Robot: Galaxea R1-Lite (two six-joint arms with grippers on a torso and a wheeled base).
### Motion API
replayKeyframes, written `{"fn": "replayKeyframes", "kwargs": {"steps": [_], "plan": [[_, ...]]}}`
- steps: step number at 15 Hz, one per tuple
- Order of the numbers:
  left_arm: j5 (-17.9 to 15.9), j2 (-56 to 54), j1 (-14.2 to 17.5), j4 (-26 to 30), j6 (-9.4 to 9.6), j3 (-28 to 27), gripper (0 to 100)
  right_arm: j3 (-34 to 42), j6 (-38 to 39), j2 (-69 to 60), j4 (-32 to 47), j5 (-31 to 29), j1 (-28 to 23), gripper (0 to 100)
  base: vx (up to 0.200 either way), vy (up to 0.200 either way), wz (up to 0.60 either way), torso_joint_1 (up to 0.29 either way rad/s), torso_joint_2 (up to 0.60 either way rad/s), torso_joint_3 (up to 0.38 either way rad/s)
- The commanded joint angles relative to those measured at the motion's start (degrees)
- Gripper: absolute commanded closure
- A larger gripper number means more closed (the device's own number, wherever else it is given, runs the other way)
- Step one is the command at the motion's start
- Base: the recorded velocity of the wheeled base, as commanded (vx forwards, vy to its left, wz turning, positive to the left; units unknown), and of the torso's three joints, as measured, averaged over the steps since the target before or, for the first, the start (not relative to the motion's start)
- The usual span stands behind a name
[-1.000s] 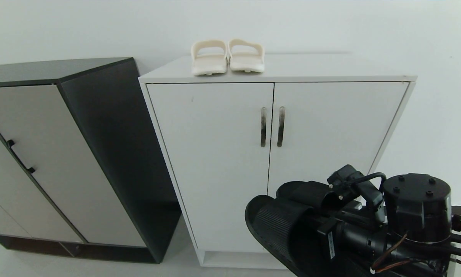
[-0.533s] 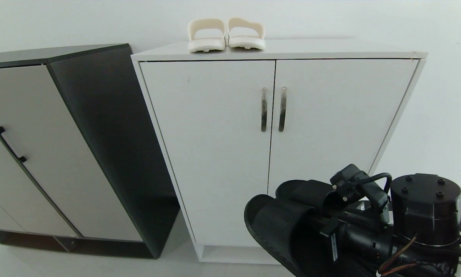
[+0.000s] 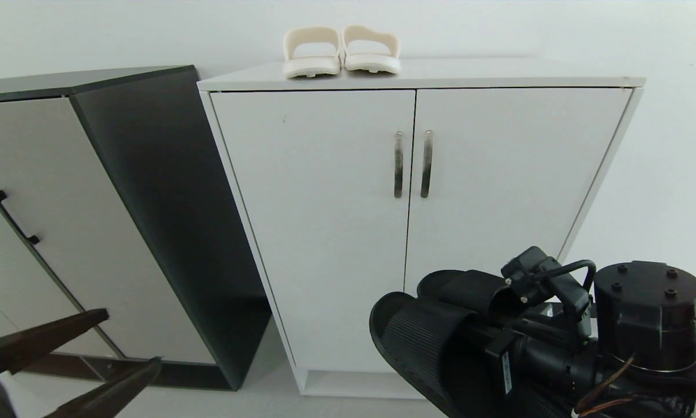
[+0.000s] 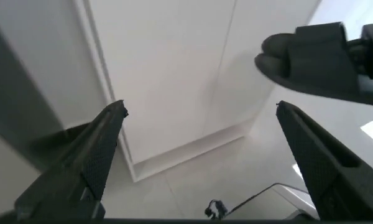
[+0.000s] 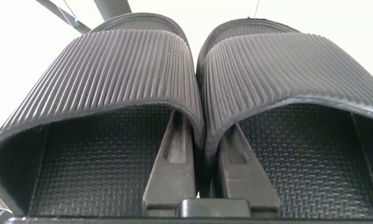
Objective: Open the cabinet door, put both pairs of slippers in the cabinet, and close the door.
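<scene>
- The white cabinet (image 3: 324,244) stood with both doors shut, so by the look of it the first step, opening a door, was not yet done.
- 1 pair of black slippers (image 3: 435,331) hung in the air in front of the cabinet's lower right door, carried by the right gripper (image 5: 206,168).
- Its jaws pinched the pair's 2 inner walls together, with 1 finger (image 5: 171,162) inside each slipper.
- The second pair, cream slippers (image 3: 341,51), sat side by side at the front edge of the cabinet top, above the left door, toes to the wall.
- The left gripper (image 3: 132,339) hung low near the floor (image 3: 255,400), in front of the dark cabinet (image 3: 162,203), with its jaws spread wide and nothing between them.
- Left to do, on this showing: open a door, stow both pairs and close it.
- The free left gripper looked the likelier one to pull a handle.
- The black slippers had ribbed straps and a studded footbed, and looked like soft, springy foam or rubber.
- The cream pair was smooth and thick-soled, with broad arched straps.
- The cabinet was flat matte board with 2 slim, upright metal handles (image 3: 398,164) flanking the centre seam.
</scene>
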Motion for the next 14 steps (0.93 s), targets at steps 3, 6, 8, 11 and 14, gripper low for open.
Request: {"fn": "replayKeyframes", "kwargs": {"steps": [3,6,8,11,14], "plan": [[-0.71,18.05,-16.64,-4.9,-0.33,-9.41,0,-0.02,0.01,-0.02,-0.02,0.01,0.02,100,0.0,0.0,0.0,0.0,0.0,0.0],[-1.06,24.02,-21.56,-5.16,-2.97,-17.59,0,-0.11,0.1,-0.1,-0.02,0.1,-0.07,100,0.0,0.0,0.0,0.0,0.0,0.0],[-1.06,29.47,-25.95,-5.25,-5.25,-24.44,0,-0.11,0.01,0.07,-0.02,0.1,-0.25,100,0.0,0.0,0.0,0.0,0.0,0.0],[-1.06,37.38,-32.02,-5.51,-8.42,-33.23,0,-0.29,0.1,0.16,-0.02,0.1,-0.51,100,0.0,0.0,0.0,0.0,0.0,0.0],[-0.71,47.23,-34.92,-12.01,-13.95,-41.23,0,-0.11,0.1,0.16,-0.02,0.1,-0.69,100,0.0,0.0,0.0,0.0,0.0,0.0]]}}
